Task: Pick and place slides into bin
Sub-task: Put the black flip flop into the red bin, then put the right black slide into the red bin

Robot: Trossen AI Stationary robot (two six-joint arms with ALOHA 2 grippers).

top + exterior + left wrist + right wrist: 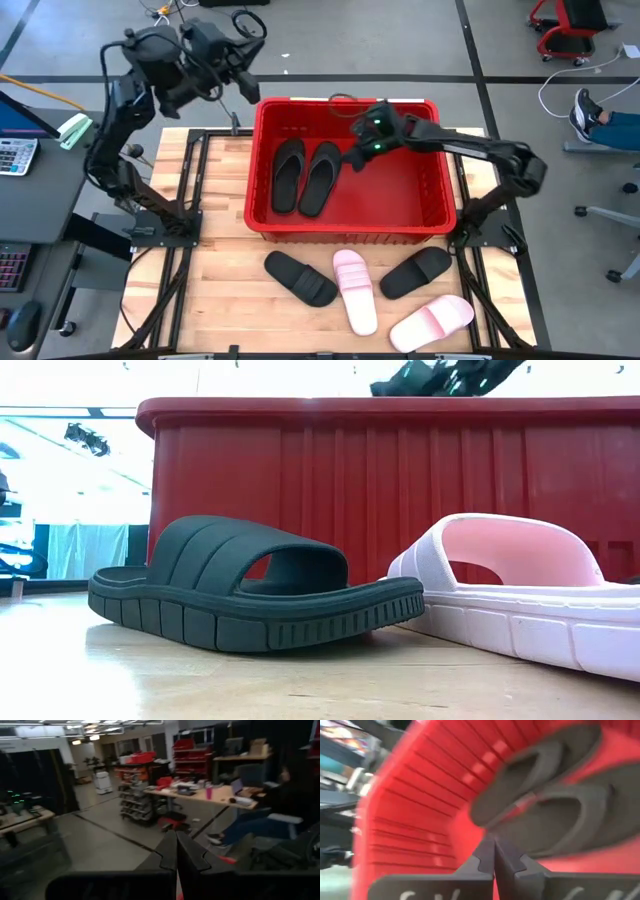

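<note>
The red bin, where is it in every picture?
High view: the red bin sits mid-table, two black flip-flops inside.
Low view: its wall fills the background.
Left wrist view: not in it.
Right wrist view: its inside wall fills the picture.
Shared landmark: the flip-flops, in the high and right wrist views.

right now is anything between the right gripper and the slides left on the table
Yes: the red bin's front wall. The right gripper, shut and empty, hangs inside the bin by the two flip-flops. The black slides and pink slides lie beyond that wall.
</note>
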